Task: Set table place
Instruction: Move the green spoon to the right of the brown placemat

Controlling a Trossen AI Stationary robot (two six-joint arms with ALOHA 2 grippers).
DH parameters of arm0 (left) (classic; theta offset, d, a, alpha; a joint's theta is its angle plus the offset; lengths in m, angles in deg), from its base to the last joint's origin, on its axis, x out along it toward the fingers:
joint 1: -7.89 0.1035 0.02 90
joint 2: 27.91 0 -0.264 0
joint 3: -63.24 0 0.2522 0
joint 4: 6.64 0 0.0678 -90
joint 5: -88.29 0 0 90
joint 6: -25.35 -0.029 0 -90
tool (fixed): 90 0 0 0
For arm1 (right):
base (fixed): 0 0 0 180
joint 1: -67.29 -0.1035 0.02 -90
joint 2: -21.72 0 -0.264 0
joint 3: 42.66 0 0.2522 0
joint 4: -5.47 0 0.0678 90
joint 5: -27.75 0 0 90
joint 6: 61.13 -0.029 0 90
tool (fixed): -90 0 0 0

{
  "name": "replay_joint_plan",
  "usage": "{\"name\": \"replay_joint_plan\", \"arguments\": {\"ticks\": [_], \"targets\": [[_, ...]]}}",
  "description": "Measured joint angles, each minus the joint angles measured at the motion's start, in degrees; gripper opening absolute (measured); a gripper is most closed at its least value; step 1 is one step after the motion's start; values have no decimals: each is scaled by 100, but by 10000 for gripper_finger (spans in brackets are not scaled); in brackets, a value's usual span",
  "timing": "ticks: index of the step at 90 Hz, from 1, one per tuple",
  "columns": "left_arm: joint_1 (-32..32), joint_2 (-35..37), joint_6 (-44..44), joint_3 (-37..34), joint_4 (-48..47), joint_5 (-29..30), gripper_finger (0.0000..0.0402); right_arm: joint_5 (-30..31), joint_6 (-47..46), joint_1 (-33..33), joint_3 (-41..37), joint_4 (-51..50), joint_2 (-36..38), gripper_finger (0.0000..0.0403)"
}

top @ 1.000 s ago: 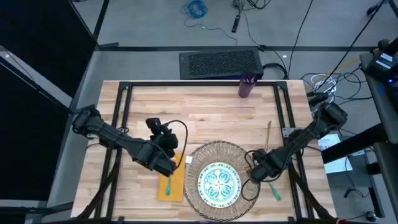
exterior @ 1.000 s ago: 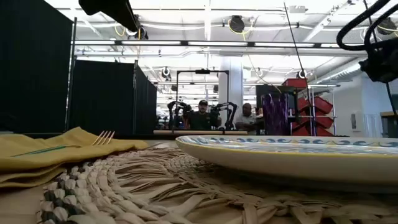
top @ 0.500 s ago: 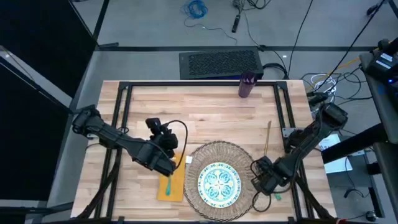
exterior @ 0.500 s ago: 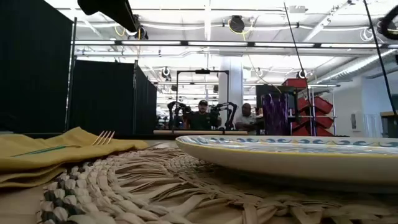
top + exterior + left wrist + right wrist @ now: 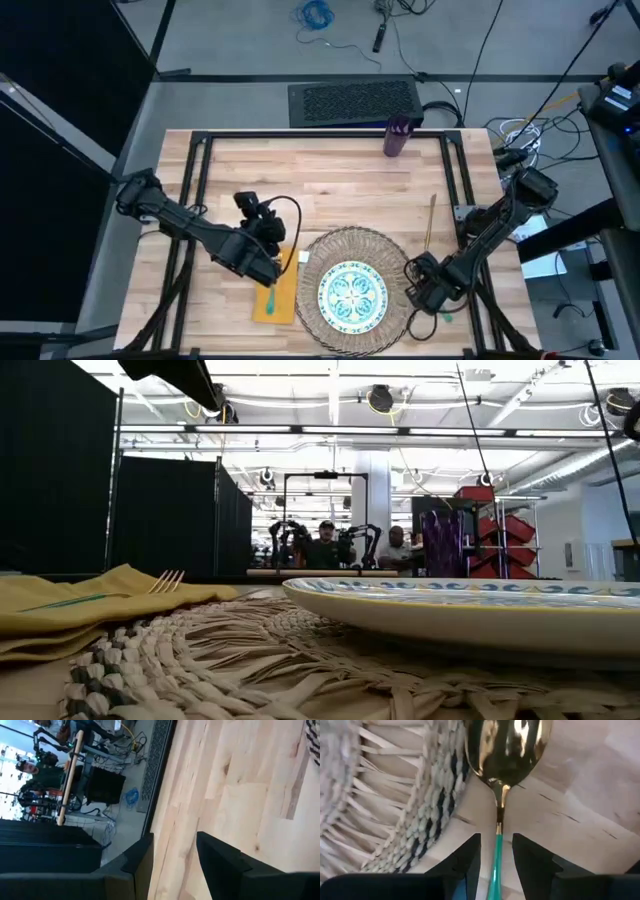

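right gripper point(image 5: 496, 862): low at placemat's point(image 5: 350, 245) right edge, fingers apart on both sides of the spoon point(image 5: 506, 750) handle, spoon lying on table point(image 5: 330, 170) | left gripper point(image 5: 172, 865): unclenched, holding nothing, above napkin point(image 5: 277, 297) with fork point(image 5: 166, 581) | plate point(image 5: 352, 294) on placemat | cup point(image 5: 397, 137) at far edge

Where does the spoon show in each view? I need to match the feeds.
High view: the spoon pokes out by the right claw, just right of the placemat.
Low view: not in it.
Left wrist view: not in it.
Right wrist view: gold bowl and green handle run between the claw's fingers, over the table.
Shared landmark: the placemat's woven rim, beside the spoon in both views.
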Motion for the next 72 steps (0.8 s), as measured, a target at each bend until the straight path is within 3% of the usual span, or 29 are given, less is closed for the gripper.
{"name": "replay_joint_plan", "arguments": {"ticks": [20,44,72], "targets": [[-35,-1,-36,0,0,128,136,-32,-158,3,-204,421,-2,91],[-35,0,-184,0,7,171,136,-17,-197,3,-209,547,-7,8],[-35,0,-184,0,-12,174,136,-7,-545,-49,-217,656,-13,3]]}}
